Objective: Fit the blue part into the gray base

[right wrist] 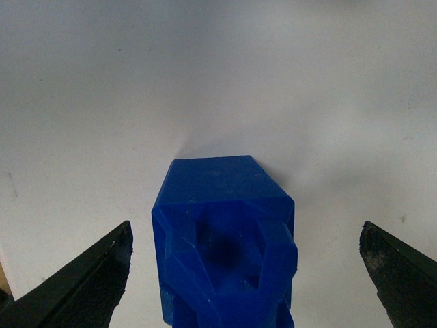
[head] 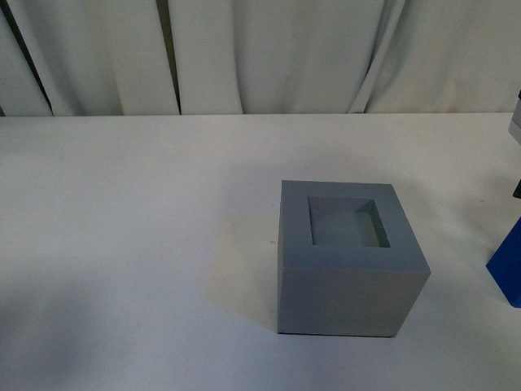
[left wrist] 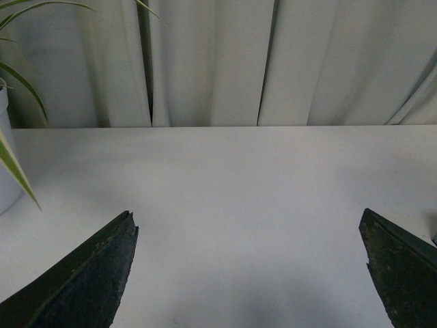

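Standing between the released right gripper [right wrist: 246,230] fingers, blue part [right wrist: 222,239] with tapered top and loop handle, gray base [head: 350,269] recess open, bare table [head: 122,244] around, left gripper [left wrist: 247,217] released too

Left claw [left wrist: 247,225] and right claw [right wrist: 246,232] both gape wide (jaws spread far apart).

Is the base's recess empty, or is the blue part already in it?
Empty. The front view shows the recess floor bare; the blue part sits apart from it, at the right edge.
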Action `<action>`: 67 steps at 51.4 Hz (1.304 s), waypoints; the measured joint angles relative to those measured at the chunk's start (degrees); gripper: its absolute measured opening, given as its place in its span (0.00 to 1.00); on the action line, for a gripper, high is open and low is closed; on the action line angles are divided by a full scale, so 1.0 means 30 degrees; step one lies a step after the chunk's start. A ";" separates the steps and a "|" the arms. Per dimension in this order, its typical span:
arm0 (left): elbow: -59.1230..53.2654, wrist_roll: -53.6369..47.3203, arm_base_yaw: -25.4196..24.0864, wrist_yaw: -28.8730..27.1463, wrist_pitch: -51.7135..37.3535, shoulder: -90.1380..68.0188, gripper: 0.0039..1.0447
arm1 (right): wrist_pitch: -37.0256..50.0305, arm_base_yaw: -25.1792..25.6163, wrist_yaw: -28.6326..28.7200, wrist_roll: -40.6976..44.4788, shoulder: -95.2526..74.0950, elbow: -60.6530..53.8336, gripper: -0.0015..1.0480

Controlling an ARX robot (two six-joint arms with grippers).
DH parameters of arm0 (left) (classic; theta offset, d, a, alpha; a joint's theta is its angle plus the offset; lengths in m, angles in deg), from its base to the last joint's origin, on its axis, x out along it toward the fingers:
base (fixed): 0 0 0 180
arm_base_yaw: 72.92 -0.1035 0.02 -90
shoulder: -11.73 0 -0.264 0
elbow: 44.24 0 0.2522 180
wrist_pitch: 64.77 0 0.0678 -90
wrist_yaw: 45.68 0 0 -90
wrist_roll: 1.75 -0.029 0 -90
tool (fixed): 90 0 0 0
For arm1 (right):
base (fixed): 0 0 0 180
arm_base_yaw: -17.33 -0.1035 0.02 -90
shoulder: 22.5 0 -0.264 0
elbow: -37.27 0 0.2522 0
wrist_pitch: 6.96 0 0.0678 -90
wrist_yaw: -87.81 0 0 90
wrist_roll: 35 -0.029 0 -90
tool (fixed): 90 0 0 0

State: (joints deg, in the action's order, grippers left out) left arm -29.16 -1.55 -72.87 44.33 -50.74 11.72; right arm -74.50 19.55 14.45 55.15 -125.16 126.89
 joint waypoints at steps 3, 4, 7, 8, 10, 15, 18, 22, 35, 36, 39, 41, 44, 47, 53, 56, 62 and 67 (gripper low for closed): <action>0.0000 0.0000 0.0000 0.0000 0.0000 0.0000 0.94 | 0.0073 -0.0051 -0.0029 -0.0015 0.0000 -0.0095 0.93; 0.0000 0.0007 0.0000 0.0000 0.0000 0.0000 0.94 | 0.0073 -0.0073 -0.0036 -0.0007 -0.0015 -0.0102 0.93; 0.0000 0.0000 0.0000 0.0000 0.0000 0.0000 0.94 | 0.0109 -0.0095 -0.0102 -0.0007 -0.0022 -0.0204 0.93; 0.0000 0.0000 0.0000 0.0000 0.0000 0.0000 0.94 | 0.0109 -0.0095 -0.0109 -0.0007 -0.0015 -0.0248 0.93; 0.0000 0.0000 0.0000 0.0000 0.0000 0.0000 0.94 | 0.0109 -0.0095 -0.0153 -0.0007 -0.0015 -0.0350 0.93; 0.0000 0.0007 0.0000 0.0000 0.0000 0.0000 0.94 | 0.0189 -0.0095 -0.0248 0.0000 -0.0015 -0.0597 0.93; 0.0000 0.0007 0.0000 0.0000 0.0000 0.0000 0.94 | 0.0233 -0.0095 -0.0335 0.0000 -0.0015 -0.0656 0.88; 0.0000 0.0000 0.0000 0.0000 0.0000 0.0000 0.94 | 0.0306 -0.0095 -0.0459 0.0015 -0.0022 -0.0838 0.73; 0.0000 0.0007 0.0000 0.0000 0.0000 0.0000 0.94 | 0.0204 -0.0095 -0.0393 0.0087 0.0073 -0.0896 0.45; 0.0000 0.0007 0.0000 0.0000 0.0000 0.0000 0.94 | 0.0204 -0.0102 -0.0372 0.0117 0.0102 -0.0896 0.45; 0.0000 0.0000 0.0000 0.0000 0.0000 0.0000 0.94 | 0.0117 -0.0175 -0.0262 0.0219 0.0248 -0.0882 0.45; 0.0000 0.0000 0.0000 0.0000 0.0000 0.0000 0.94 | -0.0321 -0.0255 0.0051 0.0233 0.0401 -0.0758 0.45; 0.0000 0.0000 0.0000 0.0000 0.0000 0.0000 0.94 | -0.0714 -0.0401 0.0175 0.0240 0.0605 -0.0423 0.45; 0.0000 0.0000 0.0000 0.0000 0.0000 0.0000 0.94 | -0.1173 -0.0605 0.0525 0.0211 0.0823 0.0262 0.45; 0.0000 0.0000 0.0000 0.0000 0.0000 0.0000 0.94 | -0.2404 -0.1239 0.1304 -0.0073 0.1253 0.1763 0.45; 0.0000 0.0000 0.0000 0.0000 0.0000 0.0000 0.94 | -0.2892 -0.1574 0.1661 -0.0335 0.1406 0.2390 0.45; 0.0000 0.0007 0.0000 -0.0007 0.0000 0.0000 0.94 | -0.3723 -0.2426 0.2353 -0.1078 0.1625 0.3395 0.45; 0.0000 0.0000 0.0000 0.0000 0.0000 0.0000 0.94 | -0.3920 -0.3468 0.2667 -0.1967 0.1821 0.3628 0.45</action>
State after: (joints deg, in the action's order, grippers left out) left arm -29.16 -1.55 -72.87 44.33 -50.74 11.72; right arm -86.26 9.14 22.45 49.25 -119.69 137.77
